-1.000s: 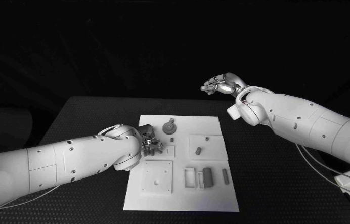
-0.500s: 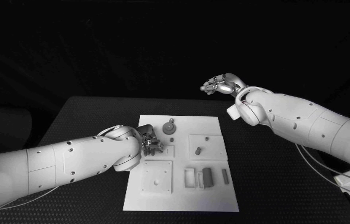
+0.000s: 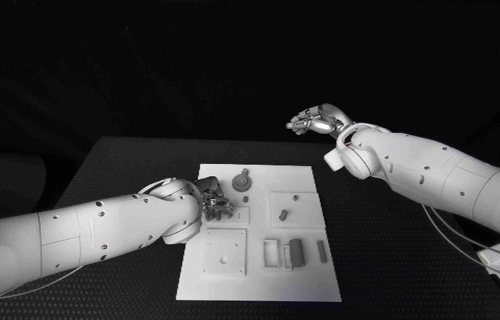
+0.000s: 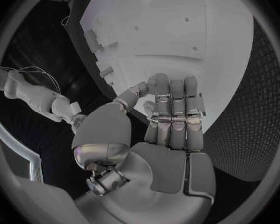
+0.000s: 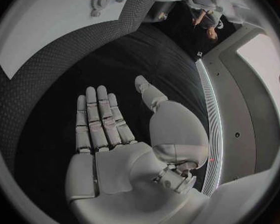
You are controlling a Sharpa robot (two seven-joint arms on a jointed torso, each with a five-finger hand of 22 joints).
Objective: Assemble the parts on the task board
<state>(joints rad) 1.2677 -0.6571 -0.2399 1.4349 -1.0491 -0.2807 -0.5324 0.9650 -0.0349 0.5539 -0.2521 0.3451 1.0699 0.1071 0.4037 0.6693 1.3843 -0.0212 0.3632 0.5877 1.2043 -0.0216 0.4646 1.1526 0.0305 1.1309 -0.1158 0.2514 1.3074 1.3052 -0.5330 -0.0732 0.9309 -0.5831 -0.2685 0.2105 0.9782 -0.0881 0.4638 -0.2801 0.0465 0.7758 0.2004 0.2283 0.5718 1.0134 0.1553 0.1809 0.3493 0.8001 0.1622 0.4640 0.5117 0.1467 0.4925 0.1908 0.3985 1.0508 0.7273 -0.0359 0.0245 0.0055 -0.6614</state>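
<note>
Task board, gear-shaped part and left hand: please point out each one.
task board (image 3: 266, 282), head view, bare near edge.
gear-shaped part (image 3: 243, 183), head view, its round face.
left hand (image 3: 216, 203), head view, fingers over the board.

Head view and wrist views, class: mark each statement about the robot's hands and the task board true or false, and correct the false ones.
1. The left hand is at the task board's left edge. True.
2. The right hand rests on the task board. False: it is raised beyond the table's far edge.
3. The right hand holds a part. False: its palm is bare, fingers extended.
4. A round gear-like part sits near the board's far end. True.
</note>
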